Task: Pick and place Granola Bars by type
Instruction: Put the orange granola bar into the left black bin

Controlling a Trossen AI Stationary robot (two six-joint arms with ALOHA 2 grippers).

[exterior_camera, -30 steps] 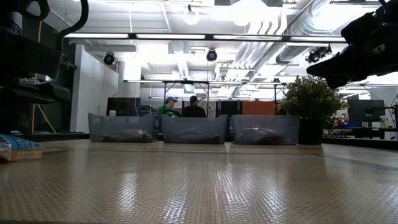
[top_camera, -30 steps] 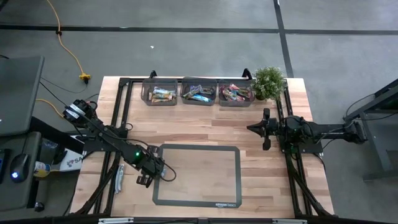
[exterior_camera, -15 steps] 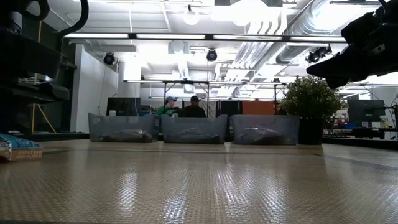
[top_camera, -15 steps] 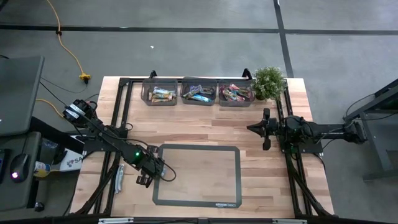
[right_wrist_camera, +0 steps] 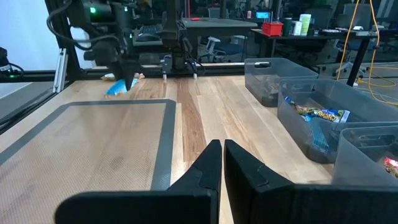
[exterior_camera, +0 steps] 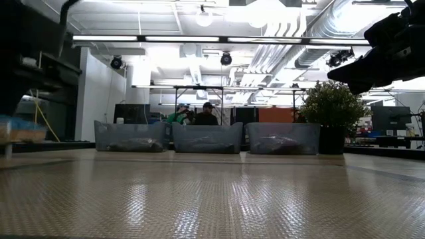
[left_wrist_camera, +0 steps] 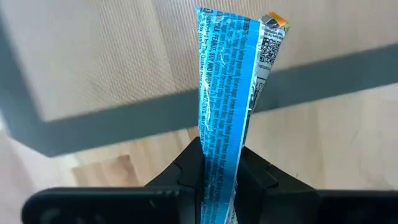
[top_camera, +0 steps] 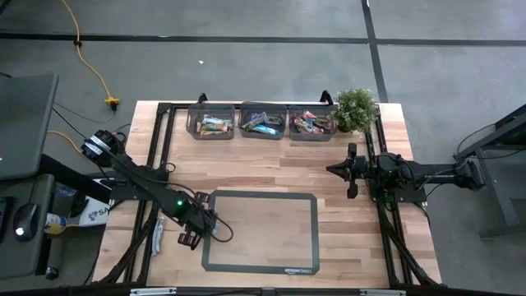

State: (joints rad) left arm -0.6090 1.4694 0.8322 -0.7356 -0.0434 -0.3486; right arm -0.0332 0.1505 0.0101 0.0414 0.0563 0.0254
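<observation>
My left gripper point(top_camera: 194, 233) stands at the mat's left edge, pointing down, shut on a bright blue granola bar point(left_wrist_camera: 227, 93). The right wrist view shows that bar point(right_wrist_camera: 117, 86) just under the gripper, above the wood. The low view has it as a blurred blue shape point(exterior_camera: 20, 130) off the table. A pale wrapped bar point(top_camera: 158, 233) lies flat on the wood left of the mat. More bars fill three clear bins point(top_camera: 263, 123) at the far edge. My right gripper point(top_camera: 352, 170) waits, shut, at the table's right side. My left gripper pinches the blue bar between its two fingers, one on each flat face point(left_wrist_camera: 219, 163). The fingers come from above, pointing down. The bar's free end point(left_wrist_camera: 268, 25) sticks out past the fingertips. The bar is lifted clear of the table.
A grey-framed mat point(top_camera: 261, 231) covers the near middle of the table. A potted plant point(top_camera: 355, 108) stands right of the bins. Black frame rails point(top_camera: 161, 156) run along the left and right sides. People sit beyond the far edge point(exterior_camera: 192, 116).
My left gripper has gone up at the mat's left edge, taking the blue bar with it. In the low view the bar lay on the table at the left edge before; now it hangs higher, clear of the surface.
</observation>
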